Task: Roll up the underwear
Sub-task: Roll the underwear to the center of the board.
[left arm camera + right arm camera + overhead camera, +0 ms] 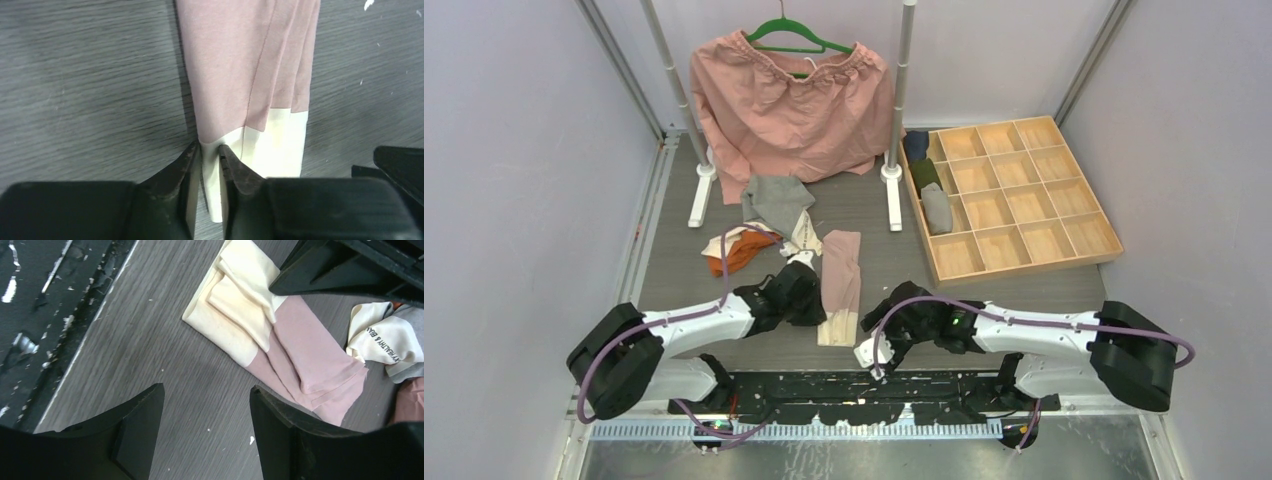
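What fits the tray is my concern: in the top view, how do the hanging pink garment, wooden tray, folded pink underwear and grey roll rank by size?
Largest: hanging pink garment and wooden tray, too alike to rank.
Then folded pink underwear.
Smallest: grey roll.

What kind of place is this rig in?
Probably a lab test cell for clothes handling: bare grey walls box in the table, a small rack holds one pink garment, and a wooden divider tray sits beside it.
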